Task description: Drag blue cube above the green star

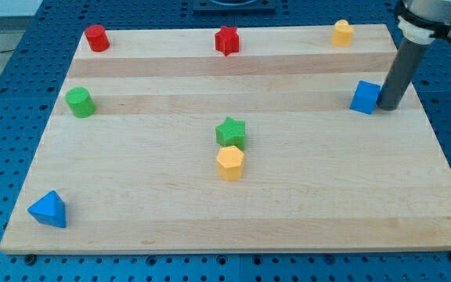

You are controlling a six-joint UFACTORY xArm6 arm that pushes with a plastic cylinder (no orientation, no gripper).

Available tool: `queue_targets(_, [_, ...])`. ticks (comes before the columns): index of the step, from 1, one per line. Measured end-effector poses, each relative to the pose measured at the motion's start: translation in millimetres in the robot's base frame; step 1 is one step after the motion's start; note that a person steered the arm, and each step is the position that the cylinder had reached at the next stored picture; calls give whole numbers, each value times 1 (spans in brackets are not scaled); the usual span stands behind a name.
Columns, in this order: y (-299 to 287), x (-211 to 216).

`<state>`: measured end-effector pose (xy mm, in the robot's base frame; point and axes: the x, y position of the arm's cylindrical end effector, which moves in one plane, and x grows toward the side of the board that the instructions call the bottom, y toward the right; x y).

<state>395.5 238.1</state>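
Note:
The blue cube point(364, 97) sits near the board's right edge, in the upper half of the view. My tip point(389, 106) stands right against its right side, touching or nearly so. The green star point(231, 131) lies near the middle of the board, far to the left of the cube and lower in the view. A yellow hexagonal block point(230, 162) sits just below the star.
A red cylinder point(95, 37), a red star point(226, 40) and a yellow block point(341, 33) line the top edge. A green cylinder point(79, 102) is at the left. A blue triangular block point(48, 210) is at the bottom left corner.

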Motion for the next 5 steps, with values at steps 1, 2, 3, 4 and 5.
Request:
queue_targets(1, [-23,-7])
queue_targets(2, [-53,-23])
queue_targets(3, [-88,-37])
queue_targets(4, [-107,-48])
queue_targets(5, [-134,-62])
